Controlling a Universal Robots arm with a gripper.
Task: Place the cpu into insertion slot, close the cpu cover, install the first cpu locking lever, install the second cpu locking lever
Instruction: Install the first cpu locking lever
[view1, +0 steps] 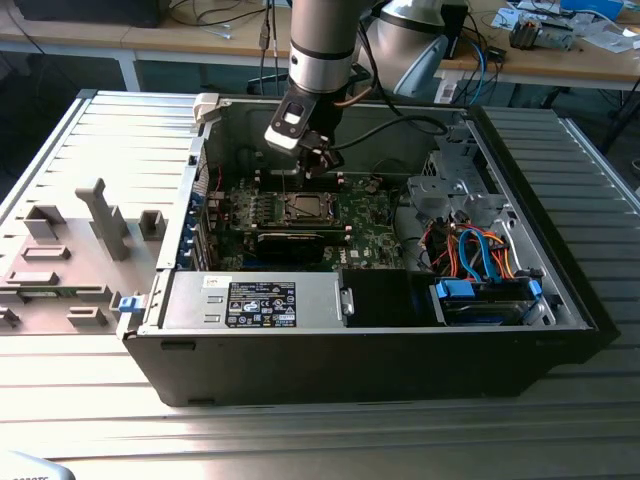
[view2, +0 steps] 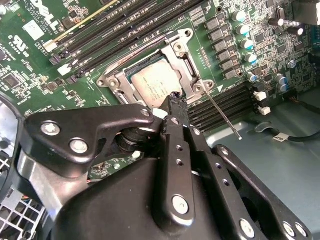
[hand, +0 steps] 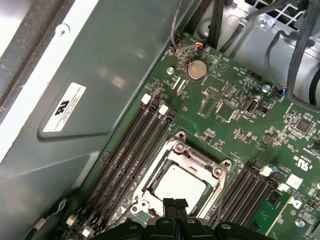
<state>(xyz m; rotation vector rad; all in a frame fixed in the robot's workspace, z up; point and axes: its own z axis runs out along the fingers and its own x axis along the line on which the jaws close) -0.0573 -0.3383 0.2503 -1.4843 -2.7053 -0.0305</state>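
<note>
The cpu (view2: 156, 82) lies flat in the insertion slot (view1: 305, 208) on the green motherboard, its pale silver top showing. The cpu cover (view2: 184, 56) is down around it, and the chip shows through its square window. A thin metal lever rod (view2: 223, 115) sticks out from the socket's corner over the memory slots. My gripper (view2: 175, 100) hangs just above the socket's edge, its black fingers (hand: 169, 204) pressed together with nothing between them. In the first wrist view the cpu (hand: 180, 186) and cover frame (hand: 202, 159) sit right beyond the fingertips.
The motherboard lies inside an open black computer case (view1: 560, 300) on a ribbed metal table. Long black memory slots (hand: 135, 145) flank the socket. A power supply (view1: 260, 300), drive bays with blue and orange cables (view1: 480, 255) and the case's grey wall (hand: 110, 65) stand close by.
</note>
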